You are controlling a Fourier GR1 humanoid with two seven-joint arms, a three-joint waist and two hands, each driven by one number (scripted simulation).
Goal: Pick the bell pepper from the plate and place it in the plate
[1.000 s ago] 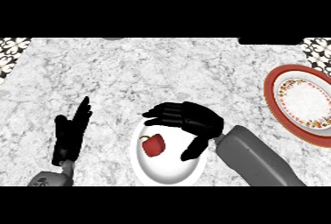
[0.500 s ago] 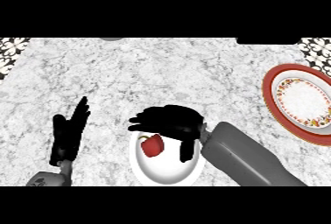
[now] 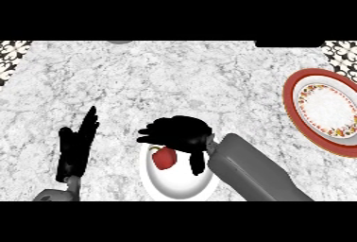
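A red bell pepper lies on a plain white plate near the counter's front edge. My right hand hovers over the plate's far rim, right above the pepper, fingers reaching left past its top and partly hiding it. Whether they touch the pepper I cannot tell. A red-rimmed patterned plate sits at the counter's right edge, with nothing on it. My left hand rests open at the lower left, fingers straight and pointing away.
The grey marble counter stretches wide between the two plates. Patterned tiles show at both upper corners. My right forearm crosses the white plate's right side.
My right hand has moved left and down over the white plate, coming to sit directly above the pepper. The left hand has stayed put.
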